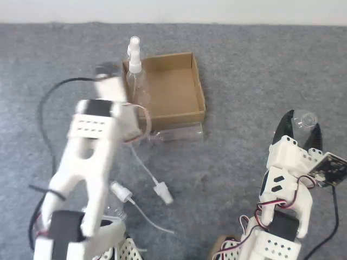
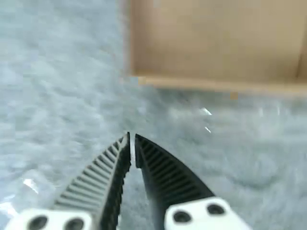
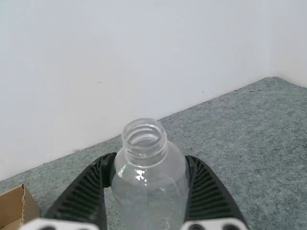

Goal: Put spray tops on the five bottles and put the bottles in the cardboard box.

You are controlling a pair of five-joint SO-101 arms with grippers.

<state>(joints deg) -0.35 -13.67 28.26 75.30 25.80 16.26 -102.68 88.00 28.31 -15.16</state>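
The right arm's ribbed black jaws grip a clear round bottle point(image 3: 144, 177) upright, its threaded mouth open upward, at the grey carpeted counter's point(image 1: 244, 65) right. We see the left jaws closed just near of the square cardboard box point(image 1: 179, 86). A sprayer-topped bottle point(image 1: 134, 67) stands at its left wall.

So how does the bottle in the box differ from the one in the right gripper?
The box bottle has a spray top on; the held bottle has a bare open neck. The box bottle stands in the box; the held bottle is clamped in the right gripper. Both are clear.
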